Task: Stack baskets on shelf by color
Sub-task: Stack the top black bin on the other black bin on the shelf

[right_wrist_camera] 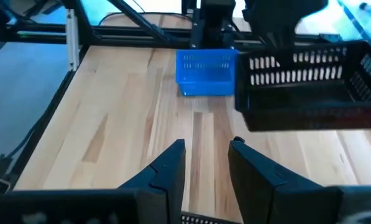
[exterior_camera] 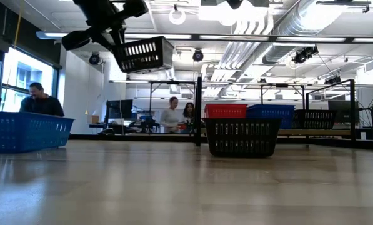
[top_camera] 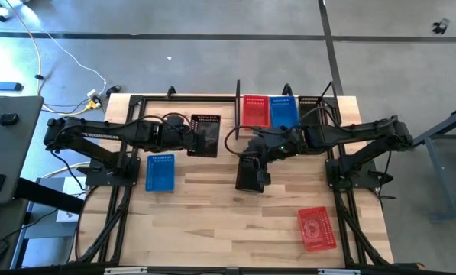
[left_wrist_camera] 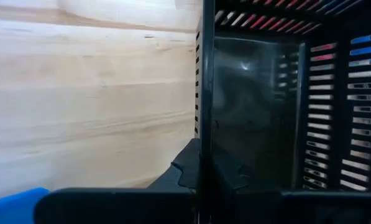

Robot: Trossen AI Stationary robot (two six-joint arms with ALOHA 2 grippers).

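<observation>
My left gripper is shut on a black basket, held high above the table. My right gripper stands open over the table's middle with nothing between its fingers, above the far end of a second black basket that rests on its floor on the table. On the shelf at the far edge, a red basket, a blue basket and a black one stand side by side. My left gripper pinches one side wall of the black basket, the wall toward the table's left, with one finger inside and one outside. The fingers come slanting down from the left. The basket hangs tilted, lifted clear of the table.
A blue basket stands on the table at the left, near the left arm's base. A red basket lies near the front right. Black arm-mount frames run along both side edges. People sit in the room beyond the far edge.
</observation>
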